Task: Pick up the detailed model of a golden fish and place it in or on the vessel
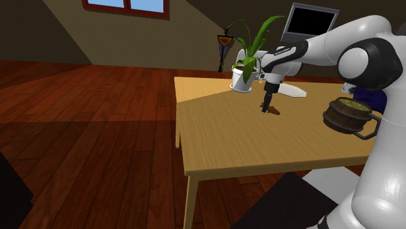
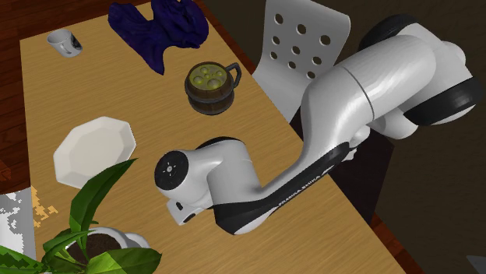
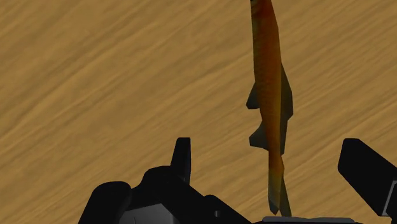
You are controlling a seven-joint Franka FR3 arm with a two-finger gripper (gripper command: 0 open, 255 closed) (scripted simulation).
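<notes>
A slim orange-gold fish (image 3: 270,89) with dark fins lies flat on the wooden table (image 1: 247,143). In the shoulder view the fish (image 1: 276,112) is a small dark shape at the gripper's tips. My black gripper (image 1: 265,108) points down at it. In the wrist view the gripper (image 3: 270,151) is open, with the fish's tail end between the fingers (image 3: 182,156) and neither finger touching it. The vessel, a dark wooden barrel-shaped mug (image 1: 348,116) with green contents, stands toward the shoulder view's right. In the second exterior view the mug (image 2: 209,82) is near the table's edge.
A potted plant in a white pot (image 1: 242,79) stands just behind the gripper, with a white plate (image 2: 93,149) beside it. A dark blue cloth (image 2: 160,25) and a small white cup (image 2: 64,43) lie at the table's far end. A white chair (image 2: 300,43) stands alongside.
</notes>
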